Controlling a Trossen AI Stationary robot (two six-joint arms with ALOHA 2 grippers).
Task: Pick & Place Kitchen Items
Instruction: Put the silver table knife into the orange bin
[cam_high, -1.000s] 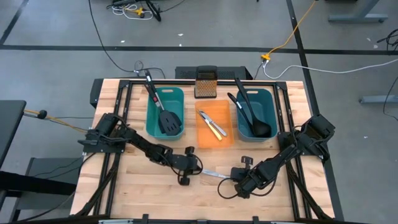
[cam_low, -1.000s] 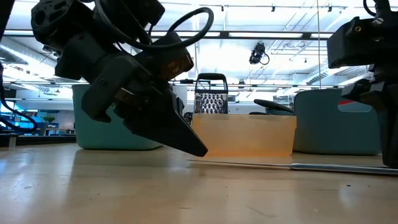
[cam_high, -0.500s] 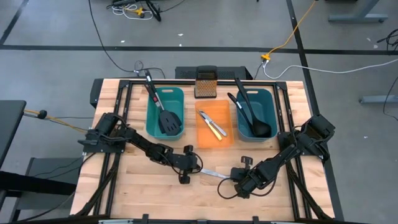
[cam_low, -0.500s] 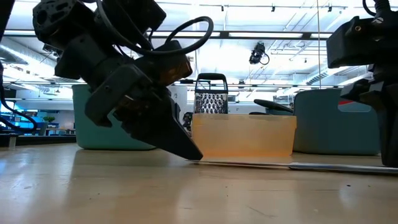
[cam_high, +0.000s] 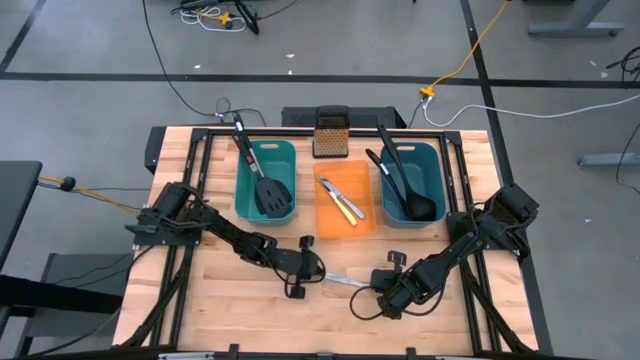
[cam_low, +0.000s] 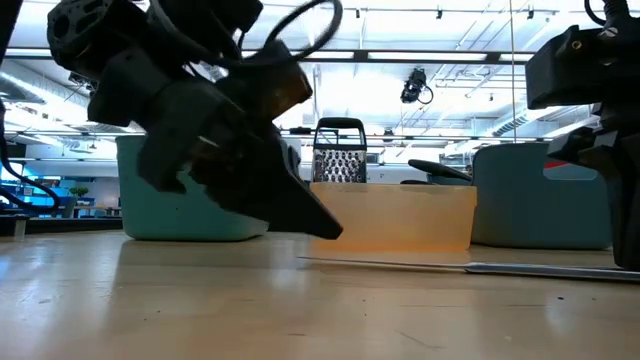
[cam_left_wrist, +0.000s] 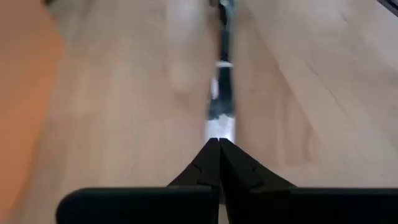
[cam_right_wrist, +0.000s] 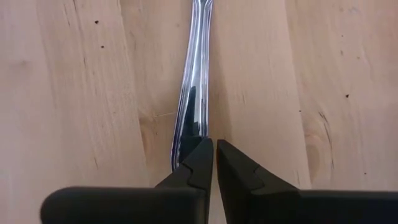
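Reading any brand or label proves impossible: no writing shows clearly on the tools, bins or utensils. A slim silver knife (cam_high: 345, 280) lies flat on the tabletop (cam_high: 220, 310) in the lower centre of the high view, stretched between the two arms. The left tool (cam_high: 318, 272) sits at the knife's left end with its fingers pressed together to a point; whether they actually pinch the blade tip I cannot tell. In the low view that tool (cam_low: 325, 228) hangs just above the knife (cam_low: 420, 265), which runs off toward the right edge. The right tool (cam_high: 372, 284) is at the other end of the knife, its fingers nearly closed with a thin gap, the knife's polished handle (cam_right_wrist: 193, 93) running out from just in front of them. Higher in the high view, a teal bin (cam_high: 243, 190) holds a black slotted spatula (cam_high: 270, 195), an orange bin (cam_high: 368, 205) holds knives, one yellow-handled (cam_high: 343, 202), and another teal bin (cam_high: 436, 175) holds two ladles (cam_high: 410, 200). A metal box grater (cam_high: 330, 135) stands behind them. The tabletop is pale planked wood; grey floor with cables surrounds it.
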